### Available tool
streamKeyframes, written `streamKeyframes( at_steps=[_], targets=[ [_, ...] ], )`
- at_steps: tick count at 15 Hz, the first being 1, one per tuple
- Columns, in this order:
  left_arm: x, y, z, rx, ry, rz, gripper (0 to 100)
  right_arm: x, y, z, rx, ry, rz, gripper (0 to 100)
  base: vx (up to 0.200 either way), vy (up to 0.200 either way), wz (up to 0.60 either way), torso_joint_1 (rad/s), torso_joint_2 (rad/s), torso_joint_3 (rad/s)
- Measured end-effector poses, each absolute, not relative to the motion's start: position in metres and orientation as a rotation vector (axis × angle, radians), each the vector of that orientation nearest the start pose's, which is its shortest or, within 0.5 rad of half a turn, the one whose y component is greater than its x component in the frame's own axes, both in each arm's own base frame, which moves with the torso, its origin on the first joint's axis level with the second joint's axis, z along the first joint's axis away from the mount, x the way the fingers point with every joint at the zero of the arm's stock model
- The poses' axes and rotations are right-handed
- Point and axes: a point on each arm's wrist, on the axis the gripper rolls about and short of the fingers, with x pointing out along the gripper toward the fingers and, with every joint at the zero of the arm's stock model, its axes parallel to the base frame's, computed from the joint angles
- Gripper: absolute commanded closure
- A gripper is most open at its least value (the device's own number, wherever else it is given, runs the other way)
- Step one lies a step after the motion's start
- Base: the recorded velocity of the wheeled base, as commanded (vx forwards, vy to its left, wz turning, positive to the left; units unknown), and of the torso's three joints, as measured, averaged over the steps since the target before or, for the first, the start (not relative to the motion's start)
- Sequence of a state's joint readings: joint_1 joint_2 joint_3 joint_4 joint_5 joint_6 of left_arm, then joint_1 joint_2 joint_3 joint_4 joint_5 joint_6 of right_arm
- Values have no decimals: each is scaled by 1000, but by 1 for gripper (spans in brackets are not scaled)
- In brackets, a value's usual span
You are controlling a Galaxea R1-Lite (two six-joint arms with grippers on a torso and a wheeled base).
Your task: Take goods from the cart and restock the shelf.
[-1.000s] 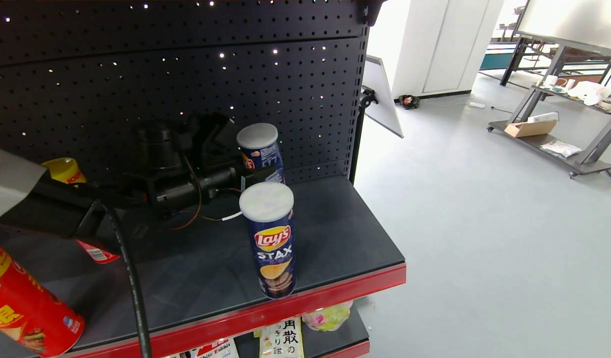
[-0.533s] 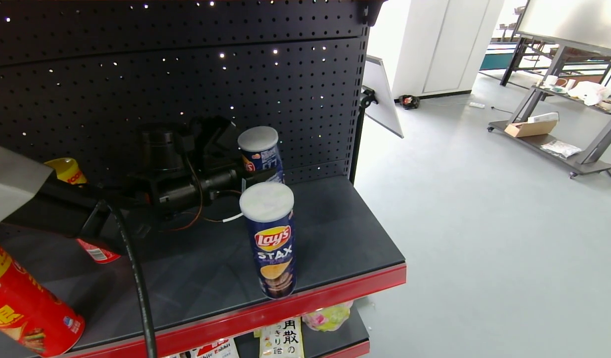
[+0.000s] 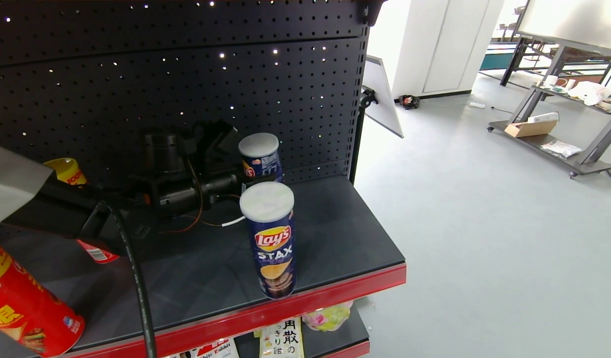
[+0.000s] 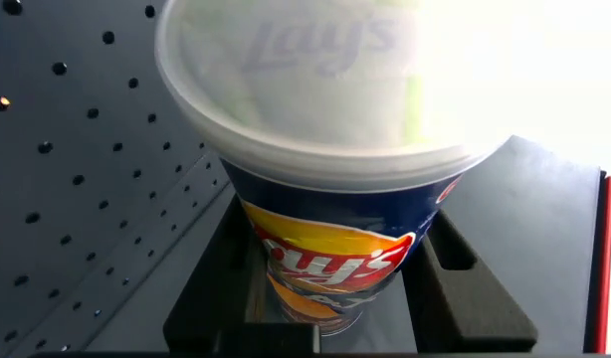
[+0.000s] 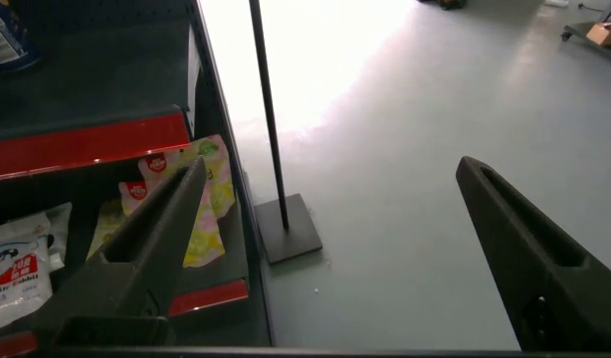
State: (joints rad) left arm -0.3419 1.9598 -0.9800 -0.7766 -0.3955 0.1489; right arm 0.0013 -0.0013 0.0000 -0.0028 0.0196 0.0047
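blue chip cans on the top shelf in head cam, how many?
2. Front can stands upright at the shelf front edge; rear can is behind it by the pegboard, held in the left gripper. The arm may hide more.

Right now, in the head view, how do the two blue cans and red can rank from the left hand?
1. Back blue can, gripped in the left hand.
2. Front blue can, just in front.
3. Red can, far left.

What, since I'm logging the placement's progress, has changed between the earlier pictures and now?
The left hand, shut on the rear blue can, sank slightly toward the shelf, just behind the front blue can. Nothing was let go. The front blue can and the red can stayed put.
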Motion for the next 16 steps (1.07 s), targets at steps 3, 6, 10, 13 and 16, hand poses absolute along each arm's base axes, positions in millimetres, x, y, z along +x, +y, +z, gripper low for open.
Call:
streamKeyframes(
  at_steps=[3,6,10,13,16],
  targets=[
    [346,-132,153,135,179,-750,100,-23,0,76,4,-4,21,0,0,0,0,0,0,0],
    [346,-132,155,142,173,-749,100,-23,0,76,5,-4,21,0,0,0,0,0,0,0],
    [345,-131,152,166,183,-758,100,-23,0,76,5,-4,21,0,0,0,0,0,0,0],
    [345,-131,152,166,184,-759,0,-23,0,76,4,-4,21,0,0,0,0,0,0,0],
    [345,-129,151,165,191,-754,0,-23,0,76,4,-4,21,0,0,0,0,0,0,0]
  ],
)
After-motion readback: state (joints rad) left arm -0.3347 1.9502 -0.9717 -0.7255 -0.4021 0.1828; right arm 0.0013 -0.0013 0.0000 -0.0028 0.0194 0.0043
